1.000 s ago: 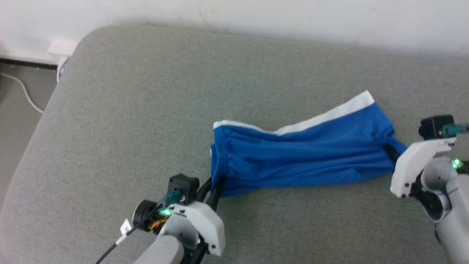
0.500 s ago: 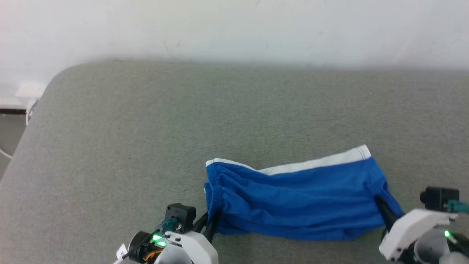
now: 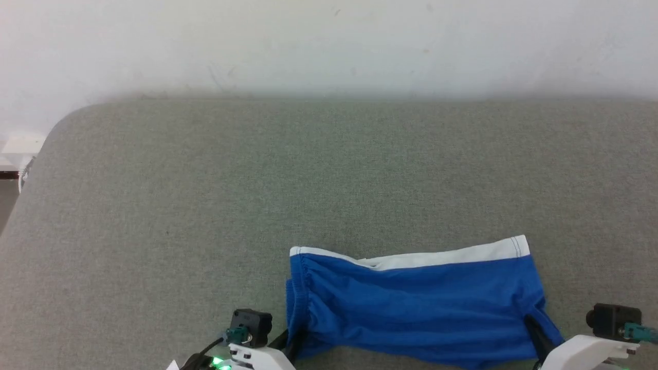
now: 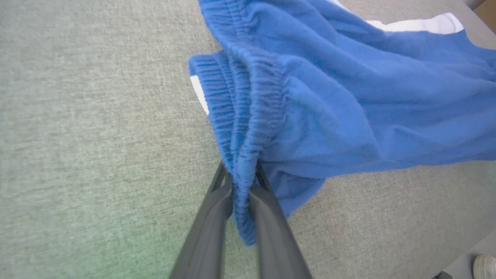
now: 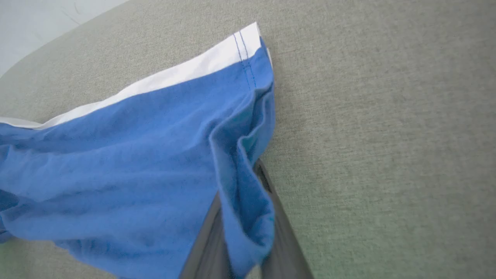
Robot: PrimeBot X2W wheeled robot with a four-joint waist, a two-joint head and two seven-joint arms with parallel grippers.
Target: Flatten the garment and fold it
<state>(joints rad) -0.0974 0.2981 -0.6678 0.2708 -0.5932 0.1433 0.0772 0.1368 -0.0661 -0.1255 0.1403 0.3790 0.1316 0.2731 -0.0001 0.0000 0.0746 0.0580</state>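
Observation:
The garment (image 3: pixel 416 308), bright blue shorts with a white stripe along the far edge, lies stretched sideways low on the grey padded surface (image 3: pixel 205 205). My left gripper (image 3: pixel 293 343) is shut on the gathered waistband at its left end; the left wrist view shows the waistband (image 4: pixel 248 128) pinched at my left gripper (image 4: pixel 241 182). At the right end my right gripper (image 3: pixel 534 329) is shut on the leg hem. In the right wrist view the blue hem fold (image 5: pixel 244 201) drapes between the fingers (image 5: pixel 283 248) of my right gripper (image 5: pixel 242 217).
A white wall (image 3: pixel 329 46) rises behind the surface's far edge. The surface's rounded left corner (image 3: pixel 56 128) drops toward the floor, where a white block (image 3: pixel 15 151) sits. A shoe tip (image 4: pixel 484 265) shows off the edge in the left wrist view.
The head camera has tilted up, so everything sits lower in the picture. Both grippers still hold the shorts' ends, and the cloth looks flatter and more level.

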